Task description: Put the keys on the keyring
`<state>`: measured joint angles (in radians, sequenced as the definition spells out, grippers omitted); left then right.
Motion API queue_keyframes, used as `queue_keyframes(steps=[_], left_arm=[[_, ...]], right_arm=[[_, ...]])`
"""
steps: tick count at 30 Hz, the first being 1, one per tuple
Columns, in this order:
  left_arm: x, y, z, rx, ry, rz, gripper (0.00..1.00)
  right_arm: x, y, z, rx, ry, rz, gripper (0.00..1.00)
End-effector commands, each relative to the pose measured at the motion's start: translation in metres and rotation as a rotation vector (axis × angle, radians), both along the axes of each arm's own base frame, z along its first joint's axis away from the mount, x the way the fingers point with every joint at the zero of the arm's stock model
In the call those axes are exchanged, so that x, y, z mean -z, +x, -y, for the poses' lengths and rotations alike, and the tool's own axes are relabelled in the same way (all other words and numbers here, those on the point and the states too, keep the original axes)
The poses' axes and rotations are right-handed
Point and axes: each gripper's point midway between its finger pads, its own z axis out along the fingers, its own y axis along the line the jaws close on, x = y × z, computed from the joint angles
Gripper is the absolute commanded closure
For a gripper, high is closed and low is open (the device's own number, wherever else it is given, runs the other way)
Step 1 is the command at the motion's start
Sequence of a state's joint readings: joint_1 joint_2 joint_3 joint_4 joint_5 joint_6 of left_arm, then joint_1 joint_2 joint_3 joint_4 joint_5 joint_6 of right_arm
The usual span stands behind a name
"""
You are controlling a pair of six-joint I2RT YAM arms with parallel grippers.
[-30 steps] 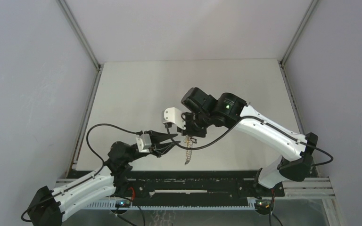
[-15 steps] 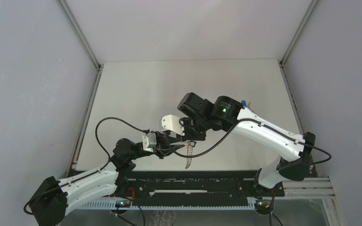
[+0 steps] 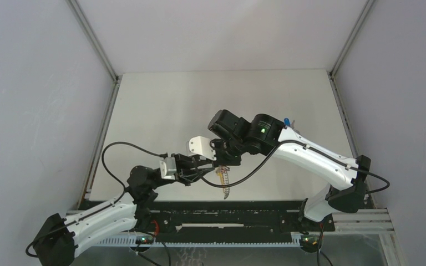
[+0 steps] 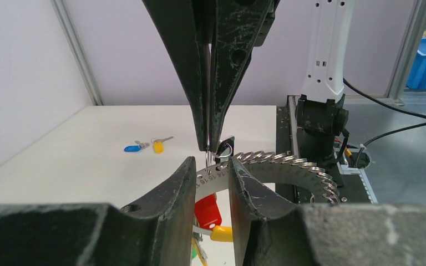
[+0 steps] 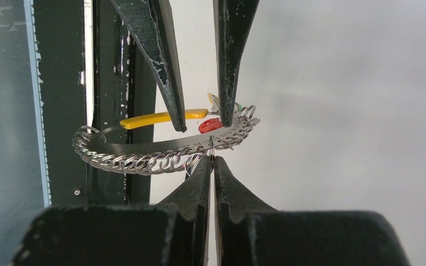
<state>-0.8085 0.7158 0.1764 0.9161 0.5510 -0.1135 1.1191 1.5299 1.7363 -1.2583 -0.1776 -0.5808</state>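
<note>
The keyring (image 4: 288,163) is a curved metal band strung with several small split rings, held in the air above the table's near edge (image 3: 224,183). A red tag (image 4: 208,209) and a yellow one (image 4: 222,234) hang under it. My left gripper (image 4: 212,163) has the numbered band between its part-open fingers. From above, my right gripper (image 4: 211,145) is shut on one thin split ring at the band's hole (image 5: 212,158). Two keys, blue (image 4: 133,148) and yellow (image 4: 157,146), lie loose on the white table far behind.
The black rail (image 3: 227,213) at the table's near edge lies right below the hanging keyring. The right arm's white links (image 3: 310,158) reach across the right half of the table. Grey walls close in the left, right and back.
The right gripper has barely moved with the keyring. The left gripper has come up under it and narrowed its jaws a little, still open around the band. The hanging tags now swing a little lower.
</note>
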Motion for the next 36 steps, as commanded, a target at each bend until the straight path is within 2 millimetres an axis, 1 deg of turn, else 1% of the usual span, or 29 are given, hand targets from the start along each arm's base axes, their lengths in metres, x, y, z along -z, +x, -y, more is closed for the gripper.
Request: queue_keyframes(steps=[1,7,11,14,20,25,28,31,33,36], left_arm=[[-0.024,0.004,-0.001,-0.024,-0.038,0.045,0.67],[-0.022,0.003,0.01,0.026,-0.001,0.035,0.72],[-0.023,0.005,0.011,0.02,0.001,0.038,0.73],[-0.023,0.005,0.012,0.024,0.007,0.042,0.78],[-0.021,0.002,0.013,0.046,0.02,0.044,0.79],[-0.019,0.001,0.015,0.055,0.037,0.044,0.87],[-0.02,0.001,0.014,0.05,0.033,0.048,0.99],[-0.025,0.003,0.012,0.031,0.019,0.059,1.0],[-0.025,0.005,0.009,0.009,0.01,0.063,1.0],[-0.027,0.008,0.005,-0.021,-0.014,0.071,1.0]], right_arm=[[-0.014,0.0,-0.014,-0.029,0.081,0.036,1.0],[-0.014,-0.001,-0.016,-0.035,0.084,0.038,1.0],[-0.015,-0.003,-0.016,-0.041,0.087,0.038,1.0],[-0.015,-0.004,-0.017,-0.047,0.091,0.039,1.0],[-0.016,-0.005,-0.019,-0.053,0.094,0.04,1.0],[-0.018,-0.006,-0.02,-0.056,0.1,0.044,1.0],[-0.018,-0.007,-0.022,-0.068,0.105,0.044,1.0],[-0.018,-0.006,-0.021,-0.061,0.106,0.047,1.0],[-0.021,-0.004,-0.02,-0.04,0.122,0.063,1.0],[-0.031,-0.002,-0.016,-0.009,0.175,0.08,0.92]])
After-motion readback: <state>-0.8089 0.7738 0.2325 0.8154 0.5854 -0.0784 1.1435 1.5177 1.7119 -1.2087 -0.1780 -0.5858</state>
